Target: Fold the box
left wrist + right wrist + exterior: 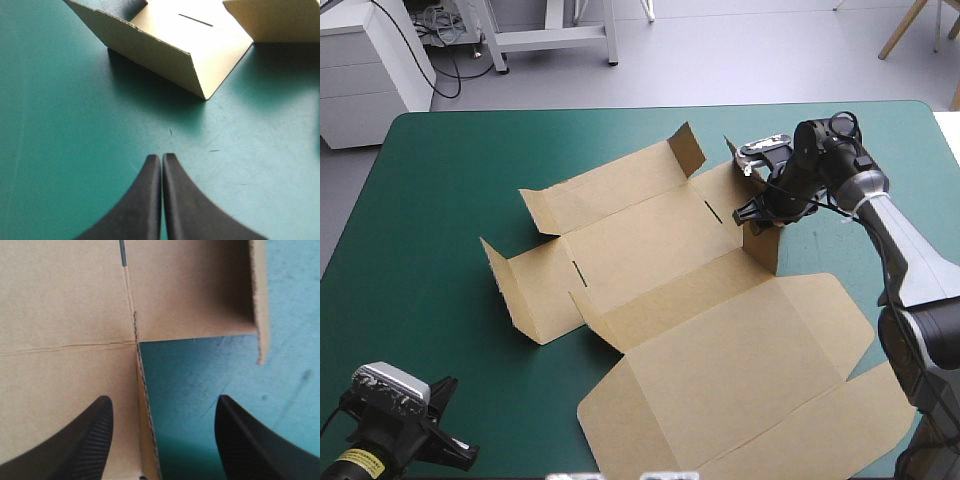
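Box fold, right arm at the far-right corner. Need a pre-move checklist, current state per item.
1. right gripper open: ok.
2. upright flap between its fingers: ok. The edge stands nearer one finger, and the other finger is over the teal-green cover.
3. Fingers touching the flap: cannot tell.
4. left gripper clear of the box: ok. It is shut over bare cover, with the left wall ahead and apart.
5. lid flat: ok.
6. Walls tucked: not ok. They lie folded out with only their end flaps raised, and both slots show empty.
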### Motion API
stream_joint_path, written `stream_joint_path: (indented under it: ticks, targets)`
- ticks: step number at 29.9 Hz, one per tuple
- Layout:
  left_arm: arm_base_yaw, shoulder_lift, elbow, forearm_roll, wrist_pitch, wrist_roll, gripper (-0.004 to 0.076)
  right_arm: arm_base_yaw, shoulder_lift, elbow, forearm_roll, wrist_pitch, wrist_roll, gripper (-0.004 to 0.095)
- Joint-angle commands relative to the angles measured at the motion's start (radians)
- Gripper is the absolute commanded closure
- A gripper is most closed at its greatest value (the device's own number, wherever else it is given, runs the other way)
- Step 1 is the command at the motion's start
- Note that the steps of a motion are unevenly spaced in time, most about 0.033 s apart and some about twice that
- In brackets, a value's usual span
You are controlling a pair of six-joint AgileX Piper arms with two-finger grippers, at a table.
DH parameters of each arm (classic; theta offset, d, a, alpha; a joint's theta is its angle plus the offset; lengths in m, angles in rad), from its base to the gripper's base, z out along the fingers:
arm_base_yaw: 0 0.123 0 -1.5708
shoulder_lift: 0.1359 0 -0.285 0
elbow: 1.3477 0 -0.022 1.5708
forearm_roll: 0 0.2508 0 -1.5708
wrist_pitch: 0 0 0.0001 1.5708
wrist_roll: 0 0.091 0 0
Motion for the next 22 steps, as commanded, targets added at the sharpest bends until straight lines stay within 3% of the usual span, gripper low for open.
stream_joint_path:
  ticks: [1, 6, 22]
  targets:
    - [0.001, 0.011, -0.024, -0.016, -0.064, -0.009, 0.0734, 0.001, -0.013, -0.034, 0.082, -0.007, -0.015, 0.0365]
    - [0.001, 0.011, -0.024, -0.016, -0.064, -0.009, 0.0734, 0.001, 0.019, -0.032, 0.133, -0.007, -0.03, 0.0381]
    - [0.001, 0.011, -0.024, -0.016, -0.064, -0.009, 0.0734, 0.001, 0.019, 0.035, 0.07, -0.007, -0.033, 0.041]
